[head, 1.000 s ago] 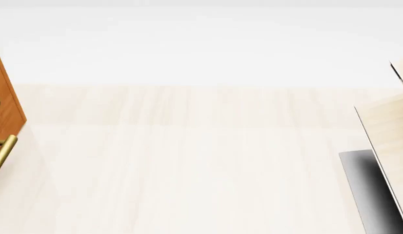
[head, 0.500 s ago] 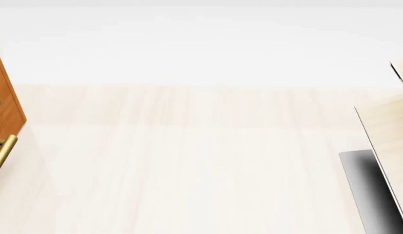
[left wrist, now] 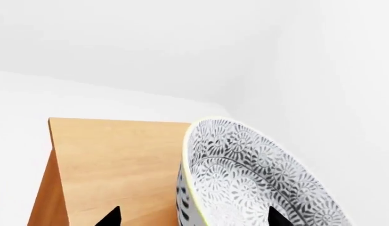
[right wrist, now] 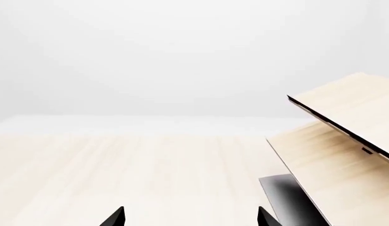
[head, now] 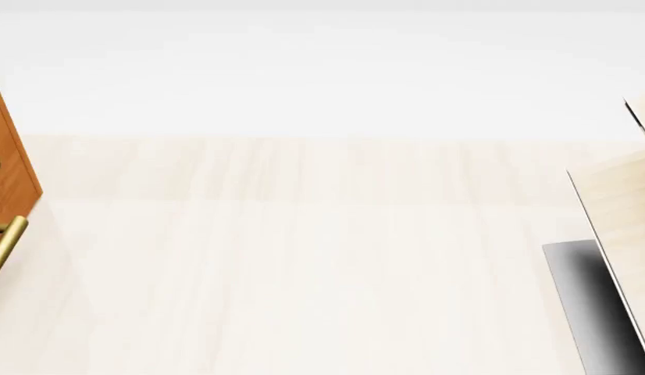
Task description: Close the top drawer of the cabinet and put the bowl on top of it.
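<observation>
Two pieces of furniture edge my head view: the cabinet point(head: 10, 160) at far left and the pale shelf unit point(head: 619, 226) at right, well apart across bare floor point(head: 301, 258). My left wrist camera shows the bowl point(left wrist: 257, 181) tilted above the cabinet top, between my spread left fingers point(left wrist: 111, 218). My right fingers point(right wrist: 113, 217) stand apart, holding nothing.

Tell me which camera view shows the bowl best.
The left wrist view: the bowl fills its lower part, tilted on edge between the left pincer's fingertips, above the cabinet top. The head and right wrist views show no bowl at all.
</observation>
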Tool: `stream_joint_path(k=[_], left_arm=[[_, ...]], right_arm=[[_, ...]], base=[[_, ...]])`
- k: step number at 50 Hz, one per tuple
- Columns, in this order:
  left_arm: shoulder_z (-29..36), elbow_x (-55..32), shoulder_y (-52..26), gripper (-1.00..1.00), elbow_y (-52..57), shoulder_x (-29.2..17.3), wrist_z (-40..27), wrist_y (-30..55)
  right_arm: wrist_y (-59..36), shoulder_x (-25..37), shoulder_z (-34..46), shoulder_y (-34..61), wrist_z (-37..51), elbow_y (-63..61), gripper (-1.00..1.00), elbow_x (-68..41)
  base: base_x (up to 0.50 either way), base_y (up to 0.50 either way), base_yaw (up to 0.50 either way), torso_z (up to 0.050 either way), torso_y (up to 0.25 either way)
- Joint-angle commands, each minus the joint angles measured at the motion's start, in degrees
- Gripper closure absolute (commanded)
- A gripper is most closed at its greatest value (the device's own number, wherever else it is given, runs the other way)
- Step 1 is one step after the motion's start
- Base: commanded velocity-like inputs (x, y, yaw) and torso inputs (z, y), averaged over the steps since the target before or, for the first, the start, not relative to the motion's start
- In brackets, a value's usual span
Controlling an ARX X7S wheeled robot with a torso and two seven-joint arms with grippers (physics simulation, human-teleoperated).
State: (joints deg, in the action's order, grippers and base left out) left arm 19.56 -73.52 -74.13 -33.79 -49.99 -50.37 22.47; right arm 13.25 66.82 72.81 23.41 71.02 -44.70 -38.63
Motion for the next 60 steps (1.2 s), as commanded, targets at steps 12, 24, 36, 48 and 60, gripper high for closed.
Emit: stream_joint_path(k=[12, 24, 36, 48, 60], left_arm=[[-2.5, -4.2, 1.4, -1.00, 3.4, -0.9, -0.3, 1.5], [-2.8, -5.4, 0.9, -1.00, 6.2, -1.5, -0.9, 3.1], [-3.6, -6.4, 1.6, -1.00, 9.6, -3.1, -2.4, 3.9], [-6.2, -9.7, 5.0, -1.00, 15.4, -5.4, -4.0, 4.0], [-8.6, -13.5, 10.6, -1.00, 24.2, -8.9, -6.8, 4.9]], right_arm=[[0.7, -0.1, -0.2, -0.7, -0.1, 0.4, -1.00, 0.3], [-0.2, -0.5, -0.3, -0.4, -0.2, 0.3, -1.00, 0.1], [0.6, -0.7, -0.3, -1.2, -0.5, 0.9, -1.00, 0.9], [0.5, -0.3, -0.5, -1.1, -0.6, 0.2, -1.00, 0.6], [1.0, 0.4, -0.5, -1.9, -0.3, -0.5, -1.00, 1.5]], base=[[0.00, 0.00, 0.00, 0.000, 0.000], [0.00, 0.00, 0.00, 0.000, 0.000], [0.00, 0.00, 0.00, 0.000, 0.000], [0.00, 0.00, 0.00, 0.000, 0.000], [0.00, 0.00, 0.00, 0.000, 0.000]])
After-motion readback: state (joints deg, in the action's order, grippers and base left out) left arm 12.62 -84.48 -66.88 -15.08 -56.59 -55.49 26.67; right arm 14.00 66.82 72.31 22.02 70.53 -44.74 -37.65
